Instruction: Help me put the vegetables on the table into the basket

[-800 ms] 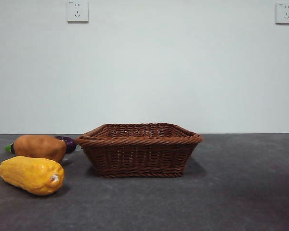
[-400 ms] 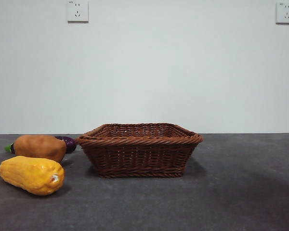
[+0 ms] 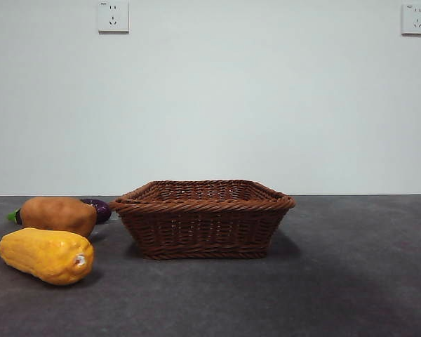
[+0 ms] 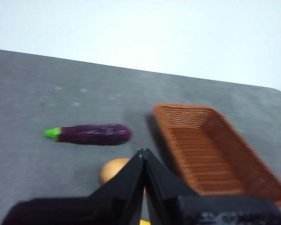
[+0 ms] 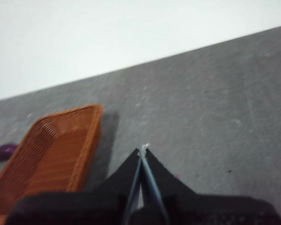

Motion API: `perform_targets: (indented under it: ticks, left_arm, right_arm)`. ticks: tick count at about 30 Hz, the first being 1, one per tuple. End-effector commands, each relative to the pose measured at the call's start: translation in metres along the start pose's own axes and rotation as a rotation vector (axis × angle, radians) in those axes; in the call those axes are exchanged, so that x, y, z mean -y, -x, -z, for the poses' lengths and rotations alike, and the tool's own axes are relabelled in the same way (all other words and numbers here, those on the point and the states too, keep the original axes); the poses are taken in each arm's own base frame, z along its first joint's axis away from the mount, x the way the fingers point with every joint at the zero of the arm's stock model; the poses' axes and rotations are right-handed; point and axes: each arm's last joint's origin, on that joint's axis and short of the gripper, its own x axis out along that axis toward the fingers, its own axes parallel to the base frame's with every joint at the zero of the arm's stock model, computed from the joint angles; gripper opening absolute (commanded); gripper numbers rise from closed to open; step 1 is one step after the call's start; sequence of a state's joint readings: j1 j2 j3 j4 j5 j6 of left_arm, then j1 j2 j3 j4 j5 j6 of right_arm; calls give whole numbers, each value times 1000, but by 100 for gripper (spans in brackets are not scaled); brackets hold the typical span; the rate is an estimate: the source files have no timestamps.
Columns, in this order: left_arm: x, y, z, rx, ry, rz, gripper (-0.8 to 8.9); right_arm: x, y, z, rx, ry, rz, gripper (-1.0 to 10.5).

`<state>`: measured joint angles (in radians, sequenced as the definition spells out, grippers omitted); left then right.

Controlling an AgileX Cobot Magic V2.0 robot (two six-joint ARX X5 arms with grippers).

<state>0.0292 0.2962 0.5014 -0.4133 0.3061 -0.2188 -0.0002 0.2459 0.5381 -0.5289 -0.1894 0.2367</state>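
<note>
while basket (image 3: 202, 217) sits empty, both grippers clenched (left gripper (image 4: 143, 152) short of potato (image 4: 113, 169)).

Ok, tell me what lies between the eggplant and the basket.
Only bare table. The left wrist view shows the eggplant and the basket with open grey surface between them.

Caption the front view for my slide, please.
Three vegetables, yellow, potato, eggplant, wait beside the basket.

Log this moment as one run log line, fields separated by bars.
basket: empty | eggplant, potato, yellow vegetable: on table beside basket | left gripper: shut, short of potato | right gripper: shut, rising
</note>
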Motion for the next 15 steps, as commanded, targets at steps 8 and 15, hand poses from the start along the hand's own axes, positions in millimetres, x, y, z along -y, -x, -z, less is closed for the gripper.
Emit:
perform_targets:
  ticks: [8, 15]
  left_arm:
    - [23, 10, -61, -154, -104, 192, -6]
    - [34, 25, -80, -287, -179, 260, -6]
  right_arm:
    - [-24, 14, -64, -222, 114, -161, -9]
    - [-34, 18, -91, -354, 144, -264, -9]
